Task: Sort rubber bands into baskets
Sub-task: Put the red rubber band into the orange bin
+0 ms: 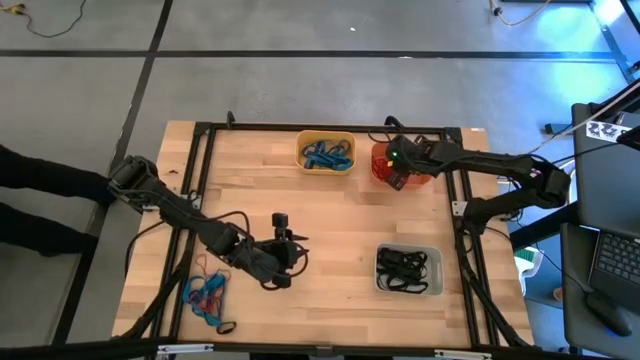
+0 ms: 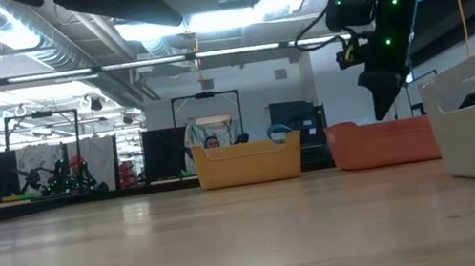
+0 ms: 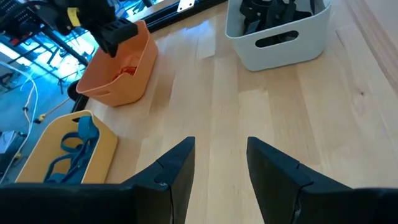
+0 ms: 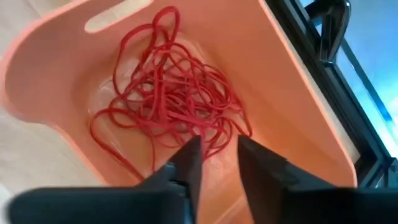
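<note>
The right pincer (image 4: 214,158) hangs over the orange plastic basket (image 1: 392,165) at the far side of the wooden desk (image 1: 340,225), fingers slightly spread and holding nothing, above a tangle of red rubber bands (image 4: 168,99) inside it. The left pincer (image 3: 217,168) hangs high near the desk's middle, fingers spread and empty. Blue rubber bands (image 1: 327,153) lie in the yellow plastic basket (image 1: 326,137); black rubber bands (image 1: 404,266) fill the pale grey translucent basket (image 1: 408,289). A loose pile of mixed rubber bands (image 1: 205,293) lies at the desk's near left corner.
</note>
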Robot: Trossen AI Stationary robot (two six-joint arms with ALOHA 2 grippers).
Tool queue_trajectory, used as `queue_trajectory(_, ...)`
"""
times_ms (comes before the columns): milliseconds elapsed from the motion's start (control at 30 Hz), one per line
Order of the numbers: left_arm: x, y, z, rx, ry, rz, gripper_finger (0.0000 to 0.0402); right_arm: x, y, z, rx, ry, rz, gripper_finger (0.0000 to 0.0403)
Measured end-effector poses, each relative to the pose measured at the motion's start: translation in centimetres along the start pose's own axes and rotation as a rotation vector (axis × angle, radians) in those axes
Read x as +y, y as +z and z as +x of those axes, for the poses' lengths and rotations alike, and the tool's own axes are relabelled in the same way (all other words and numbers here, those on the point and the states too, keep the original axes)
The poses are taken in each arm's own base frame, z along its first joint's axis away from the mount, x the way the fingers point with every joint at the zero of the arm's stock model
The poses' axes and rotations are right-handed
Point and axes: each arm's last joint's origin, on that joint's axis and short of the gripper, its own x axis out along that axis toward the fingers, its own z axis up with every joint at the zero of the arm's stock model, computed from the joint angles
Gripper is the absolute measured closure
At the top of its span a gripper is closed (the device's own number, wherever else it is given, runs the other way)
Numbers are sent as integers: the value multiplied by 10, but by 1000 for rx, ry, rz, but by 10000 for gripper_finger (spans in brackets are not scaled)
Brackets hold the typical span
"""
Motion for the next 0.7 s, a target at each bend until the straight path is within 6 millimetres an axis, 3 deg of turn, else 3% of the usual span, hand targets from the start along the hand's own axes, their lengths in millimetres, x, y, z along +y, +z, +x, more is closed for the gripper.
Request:
queue_trajectory(200, 0, 0, 0, 1, 1, -2, 259, 0, -1, -2, 3, 12, 6, 239)
queue_trajectory(400, 0, 0, 0, 1, 1, -3, 259, 4, -1, -14, -50, 77, 24, 229)
queue_trajectory(700, -6, -1, -3, 8, -89, -8, 259, 56, 2, -46, -255, 261, -63, 228)
